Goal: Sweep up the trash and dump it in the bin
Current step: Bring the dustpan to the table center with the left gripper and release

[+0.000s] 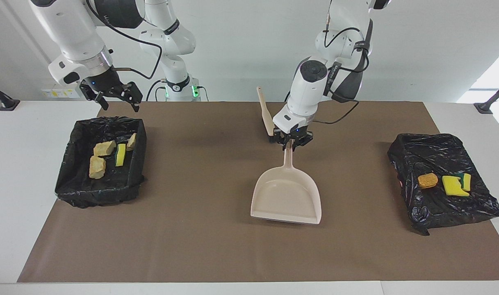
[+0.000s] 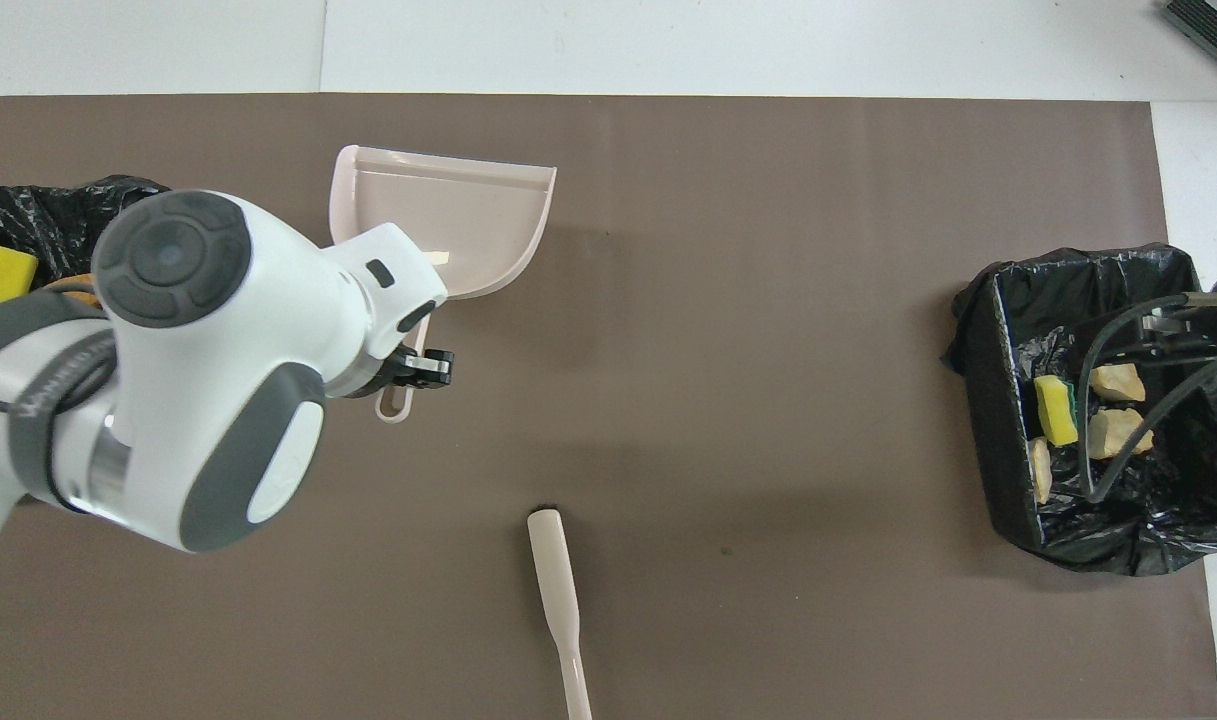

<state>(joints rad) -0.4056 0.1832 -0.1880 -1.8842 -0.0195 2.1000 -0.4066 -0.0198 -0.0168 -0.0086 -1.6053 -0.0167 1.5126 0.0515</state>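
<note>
Holding the dustpan (image 1: pixel 287 195) by its handle tip, the left gripper (image 1: pixel 292 140) has fingers clamped on it, pan in the air above the brown mat (image 1: pixel 216 246) mid-table, mouth away from the robots; likely being set down, emptied. Brush (image 1: pixel 267 116) lies just beside that gripper. Trash: tan pieces (image 1: pixel 98 159) and a sponge in the bin (image 1: pixel 69 180) at the right arm's end; nugget (image 1: pixel 427 180) and yellow sponges (image 1: pixel 454 185) on the black bag (image 1: pixel 438 151) at the other end. Right gripper (image 1: pixel 117 99) waits over its bin's edge, fingers apart.
</note>
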